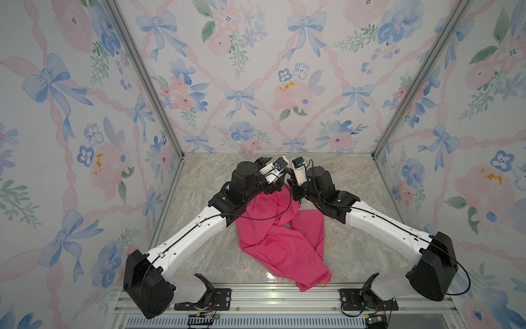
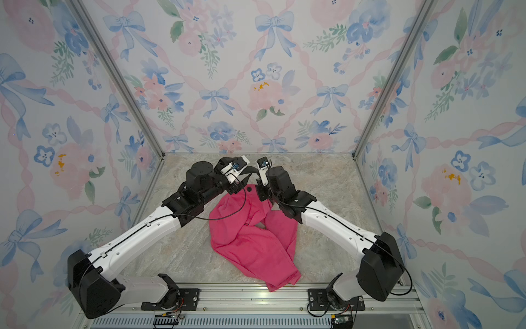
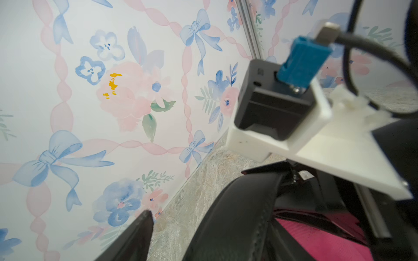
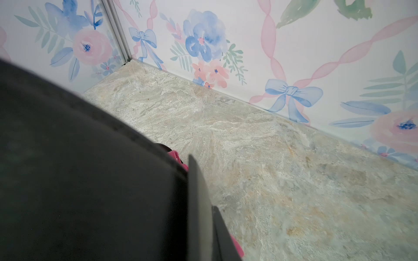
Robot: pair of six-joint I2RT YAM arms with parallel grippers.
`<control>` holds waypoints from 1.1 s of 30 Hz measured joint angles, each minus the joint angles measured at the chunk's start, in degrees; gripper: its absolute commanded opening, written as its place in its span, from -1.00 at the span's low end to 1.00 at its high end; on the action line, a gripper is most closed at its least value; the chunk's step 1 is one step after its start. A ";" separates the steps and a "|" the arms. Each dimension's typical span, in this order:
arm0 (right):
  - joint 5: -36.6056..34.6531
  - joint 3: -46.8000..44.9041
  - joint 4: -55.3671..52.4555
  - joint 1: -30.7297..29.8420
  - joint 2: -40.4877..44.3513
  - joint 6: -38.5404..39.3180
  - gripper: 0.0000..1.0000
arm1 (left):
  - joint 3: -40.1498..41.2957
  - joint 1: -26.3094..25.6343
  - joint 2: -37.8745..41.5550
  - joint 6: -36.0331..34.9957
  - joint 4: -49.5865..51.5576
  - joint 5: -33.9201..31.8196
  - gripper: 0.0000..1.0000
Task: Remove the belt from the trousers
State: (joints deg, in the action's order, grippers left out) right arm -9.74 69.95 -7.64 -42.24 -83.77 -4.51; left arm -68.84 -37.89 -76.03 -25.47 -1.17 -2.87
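Tabletop: a flat slab with a pale marbled pattern of grey, beige and faint green, seen in both top views and in both wrist views.
Edges: flowered walls stand at the far side and at both sides; a metal rail runs along the front.
Lying on it: hot-pink trousers, crumpled near the middle.
Legs: spread toward the front, one folded over the other; one end reaches past the front edge onto the rail.
Waist: toward the far side, with a dark round button; whether this end touches the surface cannot be told.
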 measured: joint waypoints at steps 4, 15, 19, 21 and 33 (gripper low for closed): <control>0.42 2.69 -2.49 -0.20 -0.87 -0.87 -0.68 | -2.12 -0.02 -1.97 0.00 0.09 -0.76 -0.74; 2.08 20.52 -20.06 -0.68 -2.51 -8.00 0.33 | -3.98 0.04 -3.45 4.28 1.79 -0.79 -1.00; 2.08 24.00 -25.16 -0.66 -2.36 -10.01 0.17 | -4.33 0.04 -3.63 6.16 2.12 -0.76 -1.00; 2.25 24.79 -27.56 -0.55 -2.40 -10.80 0.06 | -4.61 0.04 -4.02 6.73 2.14 -0.76 -1.00; 2.67 27.08 -32.48 -0.13 -4.76 -12.52 -0.45 | -5.03 0.04 -5.22 8.79 2.60 -0.72 -1.00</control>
State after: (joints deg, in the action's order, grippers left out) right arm -7.07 97.03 -40.12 -42.37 -88.53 -17.04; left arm -73.87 -37.85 -81.25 -16.69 1.43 -3.60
